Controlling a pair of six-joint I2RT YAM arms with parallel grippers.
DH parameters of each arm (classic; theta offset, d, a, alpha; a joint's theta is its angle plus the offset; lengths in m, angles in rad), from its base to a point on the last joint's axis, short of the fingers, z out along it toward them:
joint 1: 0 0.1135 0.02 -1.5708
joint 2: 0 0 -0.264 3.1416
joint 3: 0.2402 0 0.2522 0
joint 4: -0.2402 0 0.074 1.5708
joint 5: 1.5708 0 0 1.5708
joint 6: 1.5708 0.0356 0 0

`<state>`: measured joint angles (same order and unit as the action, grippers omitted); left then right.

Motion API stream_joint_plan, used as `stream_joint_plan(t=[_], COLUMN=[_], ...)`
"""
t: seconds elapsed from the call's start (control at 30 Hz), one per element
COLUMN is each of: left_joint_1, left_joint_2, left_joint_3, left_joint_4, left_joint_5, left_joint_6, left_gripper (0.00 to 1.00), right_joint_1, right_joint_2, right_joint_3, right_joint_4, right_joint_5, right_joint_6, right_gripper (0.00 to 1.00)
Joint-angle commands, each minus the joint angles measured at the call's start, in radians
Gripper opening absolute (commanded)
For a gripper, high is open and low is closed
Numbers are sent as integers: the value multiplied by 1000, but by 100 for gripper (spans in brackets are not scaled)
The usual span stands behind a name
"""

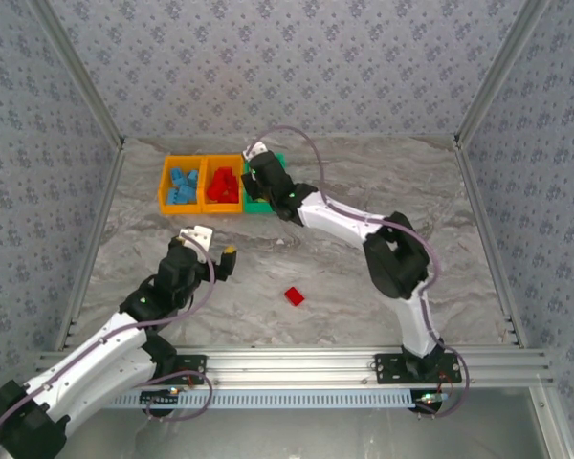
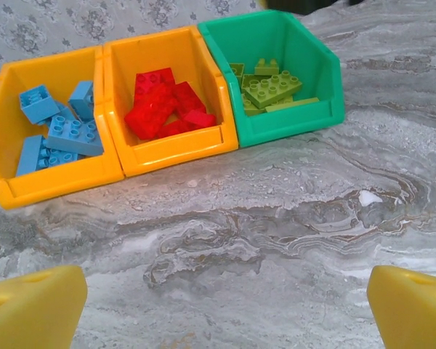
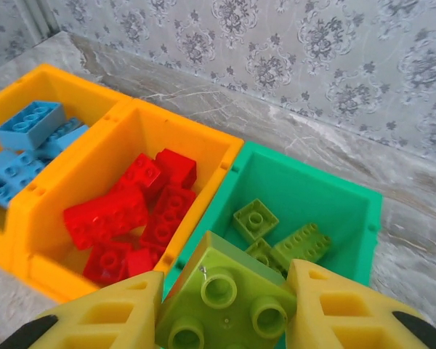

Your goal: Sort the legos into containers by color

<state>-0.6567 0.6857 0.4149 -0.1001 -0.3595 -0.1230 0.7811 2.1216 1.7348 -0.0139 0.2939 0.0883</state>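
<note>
I was at the drop-off step for a green piece. My right gripper (image 3: 221, 311) was clamped on a lime green brick (image 3: 219, 289), studs up, one yellow finger pressed to each side, and it hung above the near edge of the green bin (image 3: 316, 183), close to the wall that bin shares with the middle orange-yellow bin (image 3: 203, 138). From the overhead camera the right gripper (image 1: 260, 178) sat over the right end of the row of bins. Other lime green bricks (image 3: 277, 243) already lay on the green bin's floor, the red bricks (image 3: 134, 211) were heaped in the middle bin, and the blue bricks (image 2: 62, 127) were in the left orange-yellow bin (image 2: 11, 185). My left gripper (image 2: 225, 316) had its jaws spread wide with nothing between them; it hovered high over the marble-patterned table (image 2: 276, 240), facing the bins from well back. One red brick (image 1: 294, 295) lay loose on the table, between the two arms and well apart from the bins. I judged the sort nearly finished. The next move called for nudging the right gripper a little further over the green bin's middle — away from the shared wall — before parting the fingers, so the brick could not tip into the reds. After that, the loose red brick looked like work for the empty left gripper.
</note>
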Motion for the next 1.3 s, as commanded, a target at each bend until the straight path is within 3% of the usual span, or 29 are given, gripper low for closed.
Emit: stream_joint_plan(t=[0.0,0.2,0.3,0.37,0.63,0.83,0.97,1.07,1.27], left_joint_1=[0,0,1,1,1,1,-15,-91,-320], left_joint_2=[4,4,7,14,30,115,240,331,541], left_joint_3=[-4,-3,-2,0,5,80,168,220,343], left_joint_4=[42,40,42,42,38,-15,-78,-102,-170], left_joint_5=[16,21,23,24,25,129,337,394,362], left_joint_6=[5,8,7,10,15,-53,-189,-251,-307], left_gripper=[99,99,99,99,99,99,99,99,99], right_joint_1=[-17,-34,-33,-33,-1,33,53,52,4], right_joint_2=[108,230,226,212,18,-338,-637,-855,-1225], right_joint_3=[133,330,361,385,315,-51,-354,-580,-892], right_joint_4=[-91,-238,-285,-331,-462,-450,-450,-451,-522], right_joint_5=[-65,-108,-103,-105,-58,-95,-161,-178,-180], right_joint_6=[-31,-31,-33,-29,-65,-56,-40,32,234], right_gripper=[35,43,61,67,71,85,97,100,100])
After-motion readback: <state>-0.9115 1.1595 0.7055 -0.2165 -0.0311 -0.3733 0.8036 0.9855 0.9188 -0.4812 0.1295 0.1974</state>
